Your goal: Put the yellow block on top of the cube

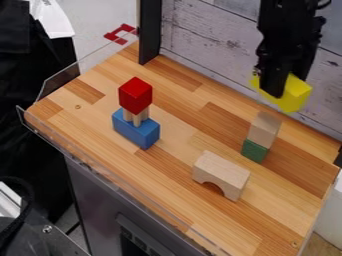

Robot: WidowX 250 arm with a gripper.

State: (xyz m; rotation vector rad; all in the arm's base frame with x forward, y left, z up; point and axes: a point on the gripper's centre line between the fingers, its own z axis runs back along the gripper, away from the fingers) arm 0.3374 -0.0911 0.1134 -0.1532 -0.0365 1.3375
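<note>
Yellow block (pixel 295 95) is gripped in the claw (pixel 275 89), held up off the desk (pixel 179 131) near the back wall. Key relation: in view, the red cube (pixel 135 96), perched on wooden pegs over the blue block (pixel 136 129), lies well apart to the left. If that cube is meant, a long sideways carry at height is called for. The wooden block (pixel 264 128) on the green block (pixel 254 151) is much nearer, below and slightly left in view; it should be cleared before any lowering. Height gap can't be judged.
</note>
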